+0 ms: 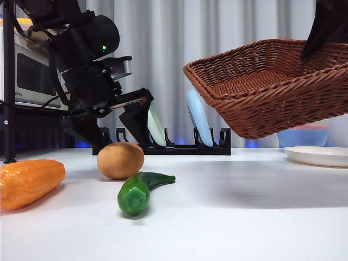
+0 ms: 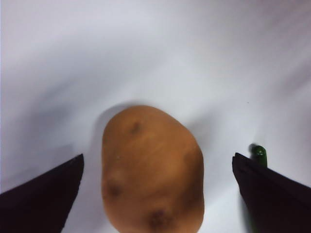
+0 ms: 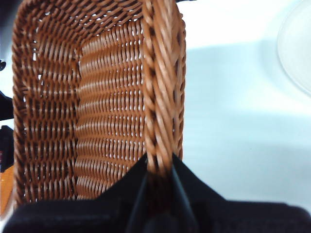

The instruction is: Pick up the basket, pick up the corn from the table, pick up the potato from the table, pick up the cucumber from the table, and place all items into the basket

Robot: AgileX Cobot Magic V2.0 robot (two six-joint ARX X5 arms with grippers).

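The basket (image 1: 272, 87), your wide reddish-brown woven wicker one, hangs tilted above the white table (image 1: 228, 217). Nearest you lie the dark green cucumber (image 1: 137, 190) and ridged orange corn (image 1: 28, 182); behind them sits the smooth tan potato (image 1: 120, 160), your left gripper (image 2: 158, 167) spread wide around it, untouched. Your right gripper (image 3: 159, 167) clamps the basket's braided rim

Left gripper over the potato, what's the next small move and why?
Probably lower the left gripper a little and close. Its jaws stand open on either side of the potato, which lies on the table, while the right gripper holds the basket aloft.
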